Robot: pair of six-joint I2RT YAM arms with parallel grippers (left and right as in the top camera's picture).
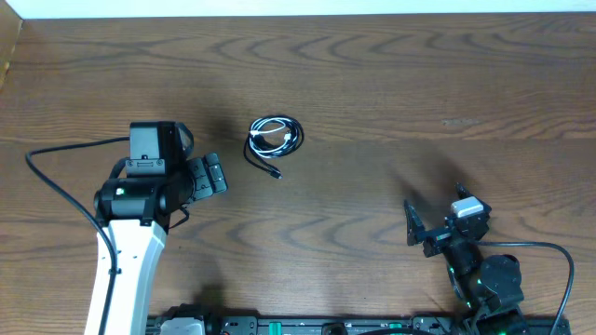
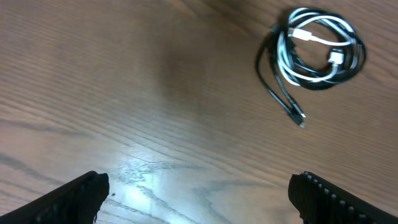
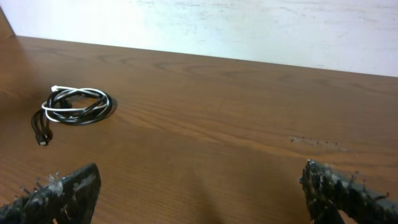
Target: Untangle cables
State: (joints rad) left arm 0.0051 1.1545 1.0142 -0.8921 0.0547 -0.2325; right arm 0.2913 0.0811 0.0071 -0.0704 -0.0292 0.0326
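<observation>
Plainly no untangling is done yet: the black cable [image 2: 278, 93] and white cable [image 2: 313, 38] lie looped together in one coil on the table [image 1: 419, 84], near the left gripper [image 1: 221, 174], well apart from the right gripper [image 1: 411, 223], both spread wide, holding nothing.

The left arm [image 1: 126, 265] is reaching forward, and its wrist is bending to the right. The left gripper [image 1: 216, 175] is holding its two fingers wide apart, gripping nothing. The right arm [image 1: 489, 279] is sitting folded up low. The right gripper [image 1: 435, 212] is gaping wide too, gripping nothing.
</observation>
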